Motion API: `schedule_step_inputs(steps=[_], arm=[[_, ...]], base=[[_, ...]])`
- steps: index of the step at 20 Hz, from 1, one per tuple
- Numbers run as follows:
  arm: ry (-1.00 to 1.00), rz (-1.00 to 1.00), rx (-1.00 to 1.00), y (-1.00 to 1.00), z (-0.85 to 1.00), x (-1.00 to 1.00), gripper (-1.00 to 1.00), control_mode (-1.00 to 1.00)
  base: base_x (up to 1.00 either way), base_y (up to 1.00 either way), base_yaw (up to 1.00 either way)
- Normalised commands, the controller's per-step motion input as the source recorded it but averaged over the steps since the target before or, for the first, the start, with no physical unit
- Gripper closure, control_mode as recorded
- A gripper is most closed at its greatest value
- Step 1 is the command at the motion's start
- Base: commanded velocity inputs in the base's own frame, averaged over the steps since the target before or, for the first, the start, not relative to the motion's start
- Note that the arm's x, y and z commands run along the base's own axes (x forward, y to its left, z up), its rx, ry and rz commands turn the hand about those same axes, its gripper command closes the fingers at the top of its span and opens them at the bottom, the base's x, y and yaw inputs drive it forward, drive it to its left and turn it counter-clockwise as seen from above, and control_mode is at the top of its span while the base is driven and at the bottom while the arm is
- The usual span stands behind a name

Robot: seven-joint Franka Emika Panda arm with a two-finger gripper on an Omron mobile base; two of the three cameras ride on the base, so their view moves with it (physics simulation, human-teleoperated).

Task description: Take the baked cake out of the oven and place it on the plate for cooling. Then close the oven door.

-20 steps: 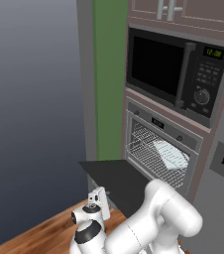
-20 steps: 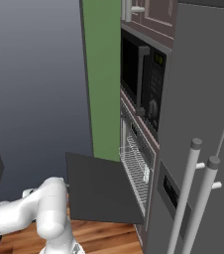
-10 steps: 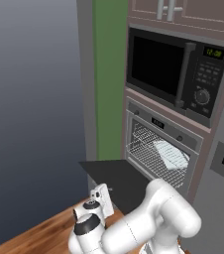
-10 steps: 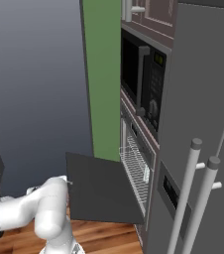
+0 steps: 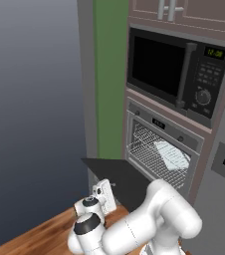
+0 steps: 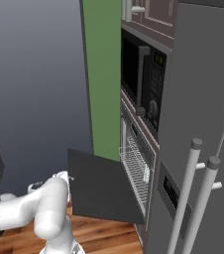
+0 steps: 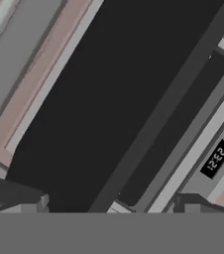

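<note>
The oven (image 5: 165, 124) stands open below the microwave, and its wire racks (image 5: 157, 157) carry a pale flat tray (image 5: 172, 155). The oven door (image 5: 122, 175) lies folded down flat as a dark panel, seen from the other side as the same oven door (image 6: 102, 188). The baked cake and the plate are out of view. My gripper (image 5: 104, 193) hangs just off the door's front left corner, low beside it. In the right base view the gripper (image 6: 62, 177) sits at the panel's left edge. The gripper (image 7: 113, 208) is open and holds nothing, facing a broad dark panel.
A black microwave (image 5: 170, 69) with a green clock sits above the oven. A grey fridge (image 6: 203, 119) with two long vertical handles fills the right side. A green wall strip (image 5: 109, 79) borders the oven column on the left. Wooden floor (image 5: 40, 240) lies below.
The hand has risen a little and edged toward the door's front corner. The arm's elbow has shifted with it. The oven door has swung up a little; the tray has not moved.
</note>
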Motion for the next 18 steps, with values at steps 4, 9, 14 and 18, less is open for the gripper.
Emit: schedule_step_inputs(steps=[4, 9, 14, 18], arm=[[-0.28, -0.25, -0.24, -0.02, 0.22, 0.57, -1.0, -1.0], [-0.23, -0.24, -0.21, -0.17, 0.16, 0.78, -1.0, -1.0], [-0.19, -0.22, -0.18, -0.29, 0.08, 0.94, -1.0, -1.0], [-0.19, -0.21, -0.17, -0.31, 0.05, 0.97, -1.0, -1.0]], base=[[0.0, 0.0, 0.0], [0.0, 0.0, 0.0], [0.0, 0.0, 0.0], [0.0, 0.0, 0.0]])
